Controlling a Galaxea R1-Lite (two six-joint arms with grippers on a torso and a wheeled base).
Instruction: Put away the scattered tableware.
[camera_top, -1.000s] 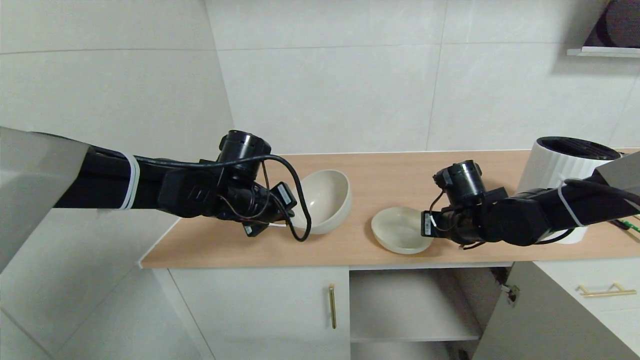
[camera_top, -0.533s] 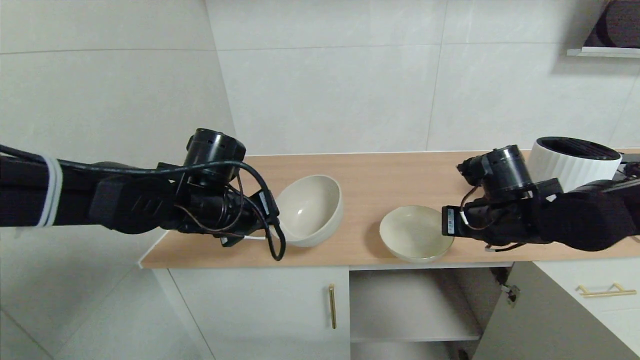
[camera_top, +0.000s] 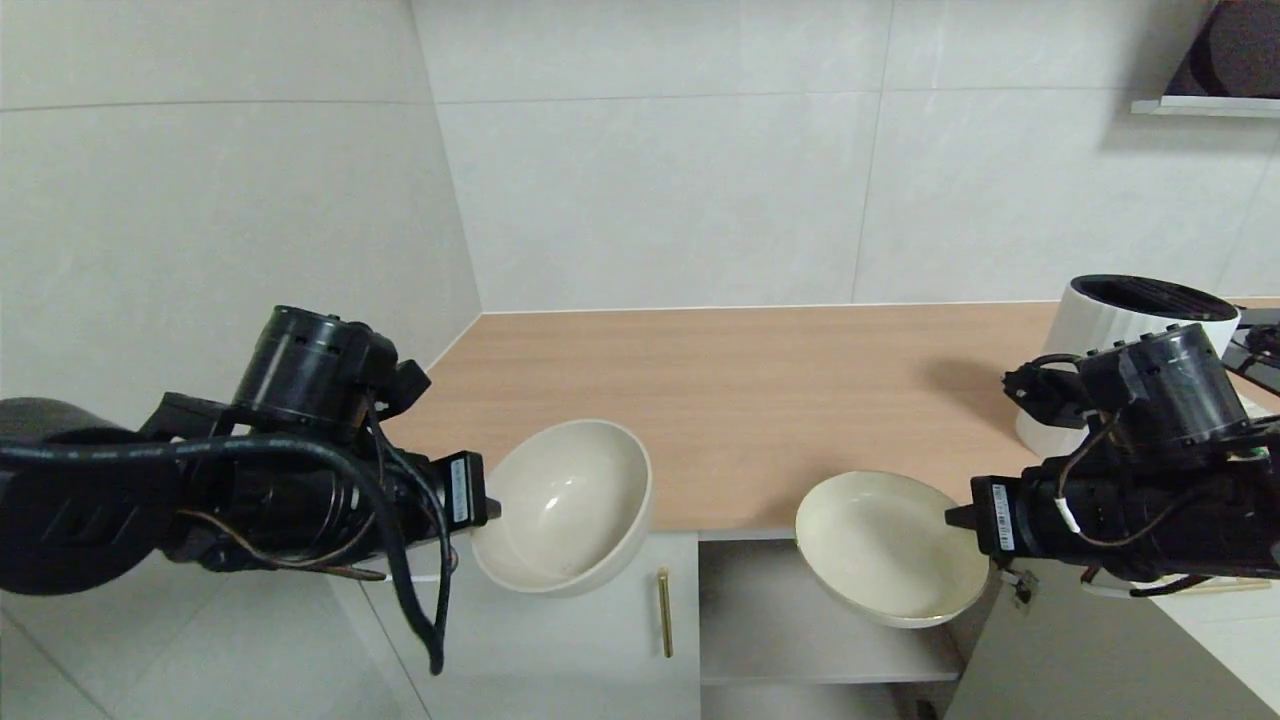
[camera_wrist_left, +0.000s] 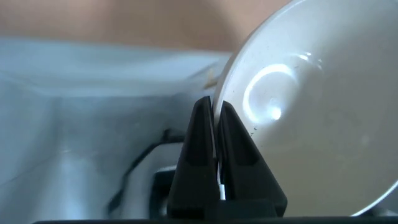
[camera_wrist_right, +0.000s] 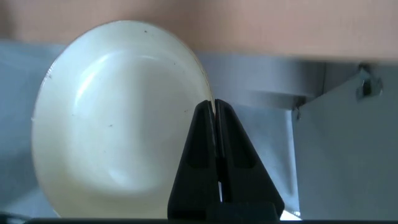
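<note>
Deep cream bowl hung tilted in the air just off the wooden countertop's front edge, with my left gripper pinched tight on its rim. Shallow cream bowl hung to its right, also tilted, in front of the open cabinet compartment. My right gripper was clamped on its rim, fingers on either side of the wall. The bowls were apart. I saw a white ribbed container at the counter's right end and a brass handle on the closed door.
</note>
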